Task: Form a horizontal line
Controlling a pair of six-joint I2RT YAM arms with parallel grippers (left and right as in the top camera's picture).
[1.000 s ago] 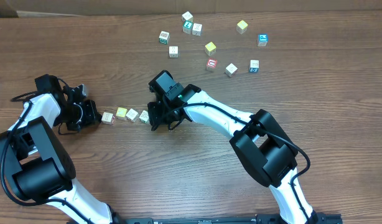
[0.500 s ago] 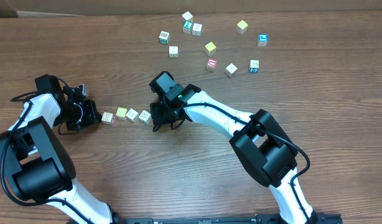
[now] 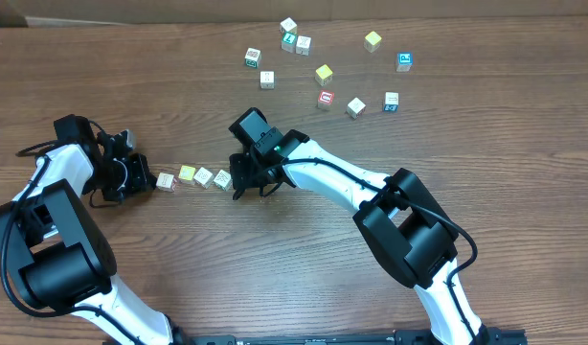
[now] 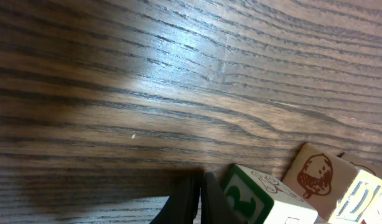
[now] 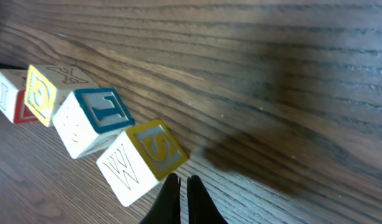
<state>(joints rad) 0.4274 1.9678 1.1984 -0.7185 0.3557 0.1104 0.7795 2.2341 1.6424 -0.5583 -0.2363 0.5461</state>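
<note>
The row of four letter cubes (image 3: 204, 176) lies across the table (image 3: 524, 192) at about 9 o'clock of centre. Its long axis runs 9 to 3 o'clock. It isn't quite straight: the yellow-faced cube (image 3: 187, 173) sits a touch toward 12 o'clock, and the leftmost cube (image 3: 165, 180) and rightmost cube (image 3: 222, 179) sag toward 6.

My left gripper (image 4: 194, 196) is at the 9 o'clock end. Its fingertips are pressed together, holding nothing, with the green-marked end cube just beside them at 3 o'clock.

My right gripper (image 5: 180, 198) is at the 3 o'clock end, also pinched closed and empty. In its wrist view the rightmost cube sits at 10 o'clock of the tips, close but apart by a sliver, and skewed against its neighbour.

So each arm has one end, and the right is nearer the crooked cube. I judge the next move is a closed-finger nudge toward 9 o'clock, along the row's axis, with the left tips as a stop.

The loose cubes (image 3: 324, 74) toward 12 o'clock are well apart.
</note>
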